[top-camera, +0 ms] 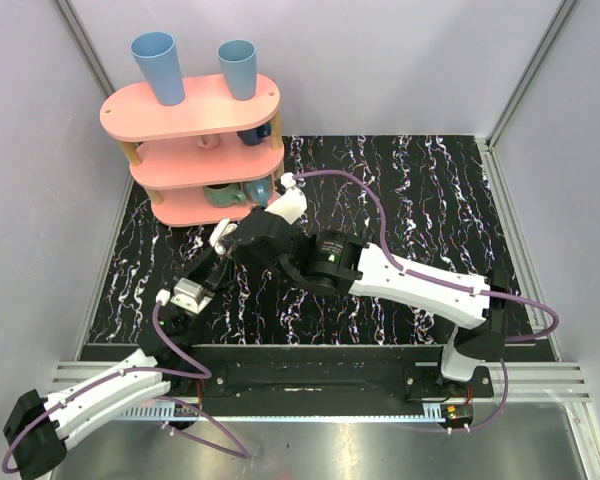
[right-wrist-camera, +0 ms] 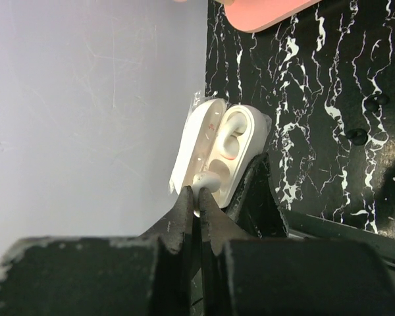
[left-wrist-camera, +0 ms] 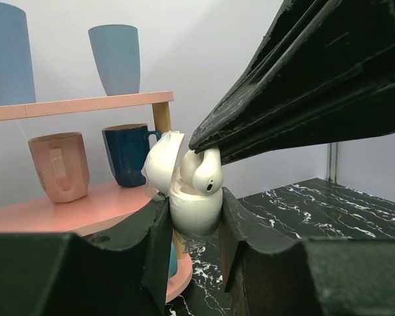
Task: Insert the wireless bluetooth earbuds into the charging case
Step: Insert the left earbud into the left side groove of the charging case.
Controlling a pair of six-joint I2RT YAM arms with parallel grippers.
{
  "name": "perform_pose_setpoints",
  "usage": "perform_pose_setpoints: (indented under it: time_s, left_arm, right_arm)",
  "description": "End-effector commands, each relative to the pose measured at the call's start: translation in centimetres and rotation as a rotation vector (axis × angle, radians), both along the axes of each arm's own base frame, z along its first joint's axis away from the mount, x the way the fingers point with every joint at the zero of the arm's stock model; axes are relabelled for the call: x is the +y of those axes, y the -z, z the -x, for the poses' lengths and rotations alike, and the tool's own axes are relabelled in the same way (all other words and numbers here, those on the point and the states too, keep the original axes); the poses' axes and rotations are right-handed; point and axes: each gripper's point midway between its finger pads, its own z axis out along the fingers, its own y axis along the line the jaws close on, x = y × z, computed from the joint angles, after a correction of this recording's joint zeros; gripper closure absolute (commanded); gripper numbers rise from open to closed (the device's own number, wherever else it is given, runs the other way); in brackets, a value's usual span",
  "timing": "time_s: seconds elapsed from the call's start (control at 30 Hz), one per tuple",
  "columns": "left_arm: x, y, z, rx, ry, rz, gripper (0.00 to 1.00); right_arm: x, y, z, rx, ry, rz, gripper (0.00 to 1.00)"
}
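Over at the far left corner of the black marbled surface [top-camera: 430,200] stands a pink three-tier rack [top-camera: 190,110]. Two blue cups [top-camera: 158,65] sit on its top tier and mugs on the tiers below.

Just in front of the rack, the left tool [left-wrist-camera: 193,205] reaches in from the near left corner. It is pressed together on the lower body of the charging case [left-wrist-camera: 195,217], one finger [left-wrist-camera: 155,230] on each side. The case is held upright, lifted off the surface, with its lid [left-wrist-camera: 160,164] hinged open toward the rack.

At the case's open mouth sits one earbud [left-wrist-camera: 208,175]. Its rounded end rests at the rim of the case and its upper end is gripped from above.

That grip belongs to the right tool [right-wrist-camera: 199,195], which comes across from the near right corner. Its two fingers are closed tight on the earbud [right-wrist-camera: 209,179], with almost no gap between the tips. The tips sit directly over the opened case [right-wrist-camera: 232,155], touching or nearly touching its rim.

A rounded white form shows in the other well, but I cannot tell whether it is the second earbud or the bare well.

In the top view the two tools meet at the case [top-camera: 222,237].
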Motion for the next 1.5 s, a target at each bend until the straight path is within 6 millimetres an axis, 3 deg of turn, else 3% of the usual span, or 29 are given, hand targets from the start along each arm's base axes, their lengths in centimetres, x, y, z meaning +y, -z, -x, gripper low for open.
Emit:
perform_pose_setpoints:
  time_s: [0.0,0.83,1.13,1.2,1.4,1.47]
  left_arm:
    - [0.4,1.9,0.3,0.000,0.000,0.006,1.00]
    - [0.7,1.5,0.2,-0.009,-0.016,0.020,1.00]
    - [0.7,1.5,0.2,-0.012,-0.014,0.020,1.00]
    - [0.8,1.4,0.2,-0.011,-0.016,0.026,1.00]
    - [1.0,1.6,0.2,-0.005,-0.023,0.035,1.00]
    - [1.0,1.7,0.2,0.000,-0.023,0.037,1.00]
  right_arm:
    - [-0.7,-0.6,-1.4,-0.033,0.096,0.002,1.00]
    - [0.5,3.6,-1.5,0.057,0.137,0.063,1.00]
    - [1.4,4.1,-1.4,0.044,0.103,0.086,0.99]
    - [1.2,4.2,-1.5,0.040,0.104,0.087,0.90]
    - [0.2,3.2,-1.6,0.009,0.112,0.057,0.79]
    - [-0.4,2.6,-1.5,-0.001,0.120,0.046,0.67]
